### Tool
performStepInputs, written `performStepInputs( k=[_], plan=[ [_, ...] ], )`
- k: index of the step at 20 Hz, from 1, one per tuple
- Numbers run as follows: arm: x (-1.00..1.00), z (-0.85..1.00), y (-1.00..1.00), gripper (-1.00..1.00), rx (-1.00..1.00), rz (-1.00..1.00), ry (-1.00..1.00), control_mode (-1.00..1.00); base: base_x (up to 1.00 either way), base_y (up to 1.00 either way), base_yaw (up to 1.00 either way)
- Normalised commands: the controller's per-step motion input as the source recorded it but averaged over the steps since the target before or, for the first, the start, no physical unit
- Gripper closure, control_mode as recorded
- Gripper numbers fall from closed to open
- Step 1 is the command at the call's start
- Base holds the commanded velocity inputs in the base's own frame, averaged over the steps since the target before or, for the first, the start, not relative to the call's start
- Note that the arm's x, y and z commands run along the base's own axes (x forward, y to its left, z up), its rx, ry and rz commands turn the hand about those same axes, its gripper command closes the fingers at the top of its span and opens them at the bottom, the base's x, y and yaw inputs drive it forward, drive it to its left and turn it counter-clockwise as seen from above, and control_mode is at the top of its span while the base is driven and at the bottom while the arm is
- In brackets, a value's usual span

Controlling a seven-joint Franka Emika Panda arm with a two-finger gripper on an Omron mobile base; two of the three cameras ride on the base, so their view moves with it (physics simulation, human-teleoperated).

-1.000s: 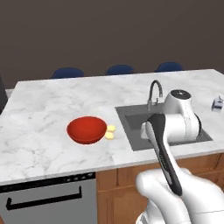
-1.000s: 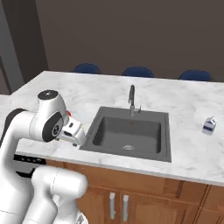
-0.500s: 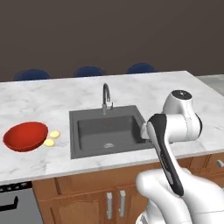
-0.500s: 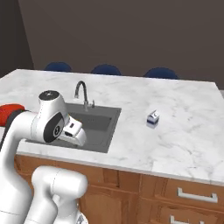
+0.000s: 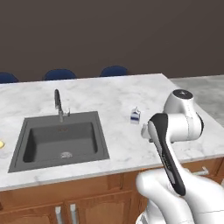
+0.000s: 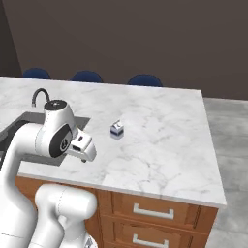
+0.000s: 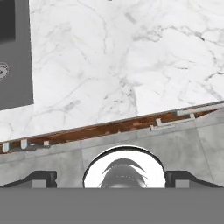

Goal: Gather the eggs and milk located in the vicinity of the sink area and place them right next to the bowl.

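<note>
**Lining up on the milk, nothing picked yet**

Left base view: milk [image 5: 135, 115] stands upright on the counter [image 5: 118, 94], right of the sink [image 5: 59, 141], well apart from it.

Right base view: I see the pincer [image 6: 83, 147] tucked near the counter's front edge, short of the carton.

Hand view: fingertips [image 7: 41, 177] spread wide, holding nothing. Next, I'd reach forward and descend over the carton.

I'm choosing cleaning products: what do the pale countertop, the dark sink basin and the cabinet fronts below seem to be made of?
The pale countertop looks like polished white marble, going by its grey veining. The dark sink basin seems matte grey composite or coated metal; it is hard to tell which. The cabinet fronts look like brown varnished wood with metal bar handles.
</note>
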Motion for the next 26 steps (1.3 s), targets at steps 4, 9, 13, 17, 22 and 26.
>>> performStepInputs(
  k=[4,9,13,17,22,26],
  plan=[
    [0.00,0.00,0.00,-1.00,0.00,0.00,0.00,1.00,0.72,-0.40,-0.01],
    [0.00,0.00,0.00,-1.00,0.00,0.00,0.00,1.00,0.99,0.14,-0.06],
    [0.00,0.00,0.00,-1.00,0.00,0.00,0.00,1.00,0.78,0.08,-0.01],
    [0.00,0.00,0.00,-1.00,0.00,0.00,0.00,-1.00,0.01,0.00,0.00],
    [0.61,0.10,0.03,-1.00,-0.01,0.00,0.15,-1.00,0.00,0.00,0.00],
    [1.00,0.29,0.00,-1.00,-0.03,0.04,0.37,-1.00,0.00,0.00,0.00]
  ],
)
